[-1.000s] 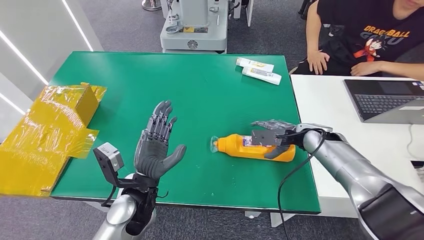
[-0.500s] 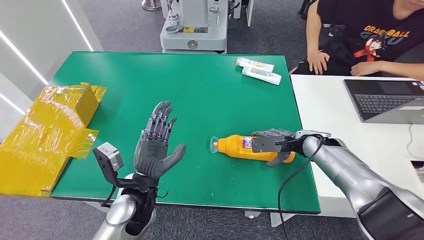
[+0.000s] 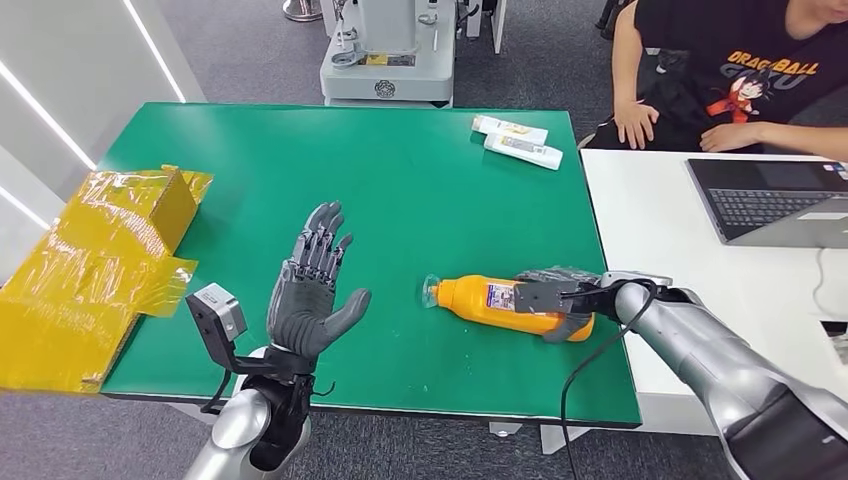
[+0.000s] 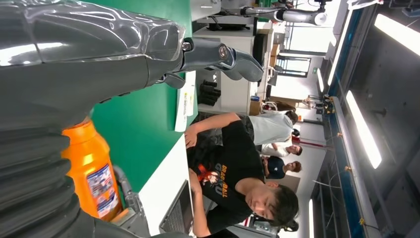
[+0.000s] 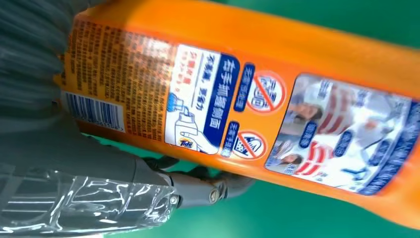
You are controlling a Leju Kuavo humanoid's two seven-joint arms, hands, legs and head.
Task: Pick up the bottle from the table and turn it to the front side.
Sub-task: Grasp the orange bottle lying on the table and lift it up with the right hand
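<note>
Closest to me, my left hand hangs over the near part of the green table, fingers tilted up, spread wide and holding nothing. So it's free if I want it for a handoff.

A bit further right, the orange bottle is lying on its side near the table's right edge, cap pointing toward my left hand. My right hand is open around its base end, with the fingers along the far side and the thumb on the near side. The right wrist view shows the back label facing the camera, with warning icons, small print and a barcode, so it's not front side up yet. It hasn't left the table yet.

My guess is it's a rigid plastic detergent bottle, smooth and kinda slippery, and heavy if full. I'd rather grip mid-body across the label, because holding the tail end lets the neck sag when lifted.

Further back are two white tubes. Off to the right a person sits at a white desk with a laptop.
</note>
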